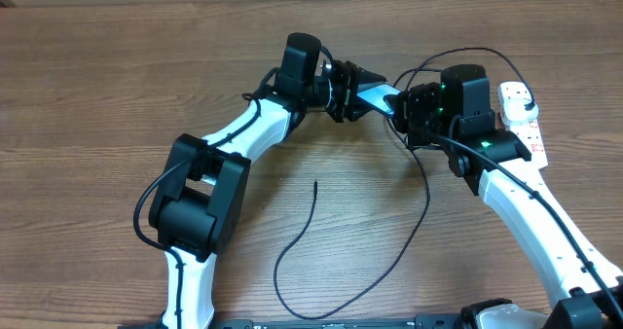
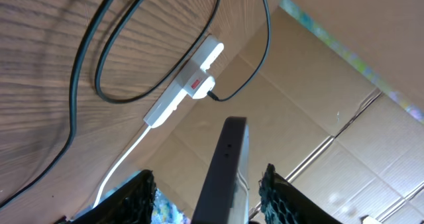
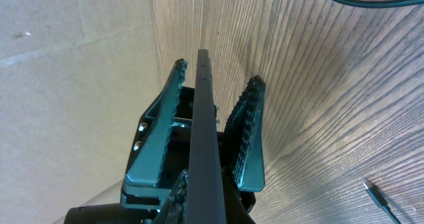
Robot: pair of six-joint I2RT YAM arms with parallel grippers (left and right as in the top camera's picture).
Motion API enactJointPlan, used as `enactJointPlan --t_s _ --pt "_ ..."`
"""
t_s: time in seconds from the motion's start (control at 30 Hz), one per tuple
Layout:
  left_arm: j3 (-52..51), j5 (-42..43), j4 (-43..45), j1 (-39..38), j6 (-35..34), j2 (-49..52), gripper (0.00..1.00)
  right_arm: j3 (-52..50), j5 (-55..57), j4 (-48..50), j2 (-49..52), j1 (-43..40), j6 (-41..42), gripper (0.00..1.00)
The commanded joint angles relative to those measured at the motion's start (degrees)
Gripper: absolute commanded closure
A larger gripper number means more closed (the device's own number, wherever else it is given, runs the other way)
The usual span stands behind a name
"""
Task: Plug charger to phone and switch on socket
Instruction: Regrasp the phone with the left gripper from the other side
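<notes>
The phone [image 1: 373, 99], its screen lit light blue, is held above the table between both grippers. My right gripper [image 1: 401, 107] is shut on its right end. In the right wrist view the phone [image 3: 202, 131] runs edge-on out of that gripper [image 3: 199, 187]. My left gripper [image 2: 209, 173] straddles the other end of the phone [image 2: 226, 164], and a gap shows on each side. The charger [image 1: 421, 207] is a thin black cable looping over the table. Its free connector [image 1: 314, 183] lies bare on the wood. The white socket [image 1: 521, 120] lies at the far right with a black plug [image 2: 211, 95] in it.
The socket's white cord [image 2: 122, 161] trails across the wood. A cardboard wall [image 2: 344, 105] stands behind the table. The cable's big loop [image 1: 292, 295] lies near the front edge between the two arm bases.
</notes>
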Motion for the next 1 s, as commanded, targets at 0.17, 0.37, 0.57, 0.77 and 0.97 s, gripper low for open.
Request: enactJointPlan --t_s 0.17,0.37,0.57,0.77,0.97 --pt "0.13 -0.52 0.26 -0.72 -0.13 -1.75 0.51 1.22 -0.11 -0.13 -0.48 0.35 0.20 0.96" --pt "0.13 -0.52 0.24 -0.72 -0.13 -1.75 0.51 1.22 -0.33 -0.42 -0.48 0.35 0.20 0.96" --pt "0.13 -0.57 0.24 -0.76 -0.13 -1.75 0.52 1.22 -0.50 -0.20 -0.48 1.07 0.20 0.96" --pt "0.13 -0.55 0.24 -0.83 -0.11 -1.75 0.60 1.22 -0.28 -0.20 -0.48 1.36 0.22 0.96" --pt "0.13 -0.57 0.24 -0.83 -0.13 -1.75 0.63 1.22 -0.31 -0.22 -0.48 1.36 0.20 0.96"
